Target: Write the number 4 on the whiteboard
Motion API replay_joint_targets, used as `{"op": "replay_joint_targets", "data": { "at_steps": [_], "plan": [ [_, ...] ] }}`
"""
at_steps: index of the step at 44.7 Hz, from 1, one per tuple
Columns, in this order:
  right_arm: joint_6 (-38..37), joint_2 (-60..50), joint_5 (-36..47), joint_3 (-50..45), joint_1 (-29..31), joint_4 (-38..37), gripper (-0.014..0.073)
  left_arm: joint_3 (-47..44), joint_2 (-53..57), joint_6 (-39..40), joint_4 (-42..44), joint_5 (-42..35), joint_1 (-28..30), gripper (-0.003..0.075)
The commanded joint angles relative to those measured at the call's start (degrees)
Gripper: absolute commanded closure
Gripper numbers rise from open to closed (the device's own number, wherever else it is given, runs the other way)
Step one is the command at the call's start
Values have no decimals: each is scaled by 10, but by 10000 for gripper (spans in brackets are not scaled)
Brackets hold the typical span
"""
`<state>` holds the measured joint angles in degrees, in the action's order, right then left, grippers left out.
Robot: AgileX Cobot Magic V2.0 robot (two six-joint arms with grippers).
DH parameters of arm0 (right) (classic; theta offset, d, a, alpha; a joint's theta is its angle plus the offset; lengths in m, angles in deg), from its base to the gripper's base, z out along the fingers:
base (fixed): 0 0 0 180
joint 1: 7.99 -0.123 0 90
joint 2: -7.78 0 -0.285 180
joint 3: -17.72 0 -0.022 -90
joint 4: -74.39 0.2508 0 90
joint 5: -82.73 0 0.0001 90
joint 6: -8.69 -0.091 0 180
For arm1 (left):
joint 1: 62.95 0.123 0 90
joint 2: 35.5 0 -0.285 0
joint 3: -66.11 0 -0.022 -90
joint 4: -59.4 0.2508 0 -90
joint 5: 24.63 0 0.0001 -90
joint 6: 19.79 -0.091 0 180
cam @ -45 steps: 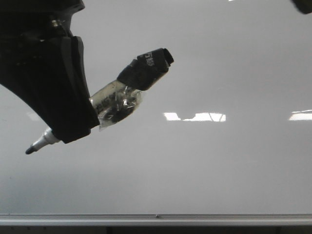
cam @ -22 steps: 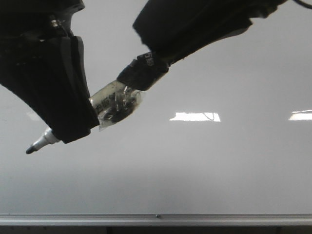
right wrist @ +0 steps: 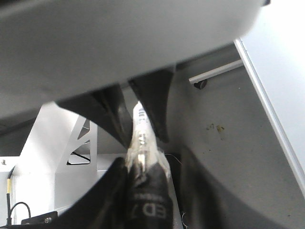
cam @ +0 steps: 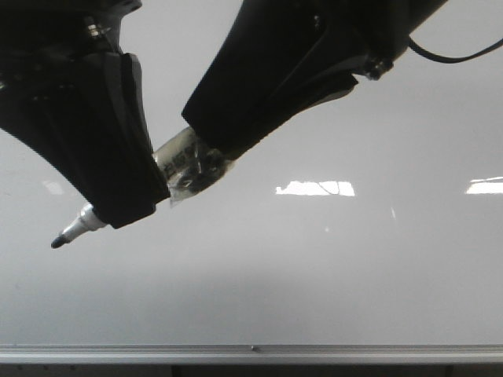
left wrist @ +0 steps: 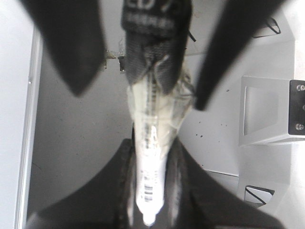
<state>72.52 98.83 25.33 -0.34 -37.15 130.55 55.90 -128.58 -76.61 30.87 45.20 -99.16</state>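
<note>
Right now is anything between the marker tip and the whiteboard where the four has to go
Nothing visible blocks it. The marker is held in the left tool, its tip bare against the whiteboard, which shows no strokes yet. The right tool grips the marker's rear end, away from the tip.

Bright white rectangular light reflections [cam: 315,188] on a glossy surface, white metal bracket frame [left wrist: 267,117] at one side

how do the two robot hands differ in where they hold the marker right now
The left hand grips the marker near its writing end, the tip poking out below it; the right hand covers the black rear end. The left hand sits lower and to the left, the right hand higher, reaching in from the upper right. Both are dark and closed around the same marker, before the whiteboard.
</note>
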Motion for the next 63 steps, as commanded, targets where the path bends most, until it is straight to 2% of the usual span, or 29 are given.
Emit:
{"op": "replay_joint_targets", "data": {
  "at_steps": [1,3,10,13,17,23,26,29,31,39,43,48,50,56,60,63],
  "plan": [
    [9,-15,-16,19,0,33,559,20,23,-13,-36,24,-4,741],
    [9,-15,-21,19,0,30,662,20,23,-14,-36,23,-4,741],
    [9,-15,-29,19,1,14,656,20,23,-6,-36,8,-4,738],
    [9,-15,-29,19,1,12,656,20,23,-4,-36,1,-4,712],
    [2,-16,-29,18,1,10,656,20,23,12,-37,-16,-4,601],
    [-26,-19,-17,16,1,-15,656,20,23,28,-37,-48,-4,258],
    [-53,-24,-12,16,1,-41,656,20,23,28,-37,-57,-4,125],
    [-80,-32,-8,14,3,-69,656,20,23,28,-37,-58,-4,50],
    [-100,-42,0,8,4,-93,656,20,23,28,-37,-58,-4,32],
    [-154,-104,49,-50,43,-143,656,20,23,28,-38,-47,-4,81],
    [-158,-143,64,-84,87,-144,656,20,23,28,-38,-36,-4,167],
    [-158,-178,70,-102,145,-144,656,20,23,28,-38,-30,-4,393],
    [-158,-188,68,-102,164,-143,656,20,23,28,-38,-30,-4,510],
    [-158,-205,91,-101,185,-141,656,20,23,28,-39,-31,-4,743],
    [-160,-206,132,-100,185,-141,656,20,23,27,-40,-31,-4,741],
    [-207,-206,183,-98,187,-141,656,20,23,27,-40,-35,-4,741]
  ]
}}
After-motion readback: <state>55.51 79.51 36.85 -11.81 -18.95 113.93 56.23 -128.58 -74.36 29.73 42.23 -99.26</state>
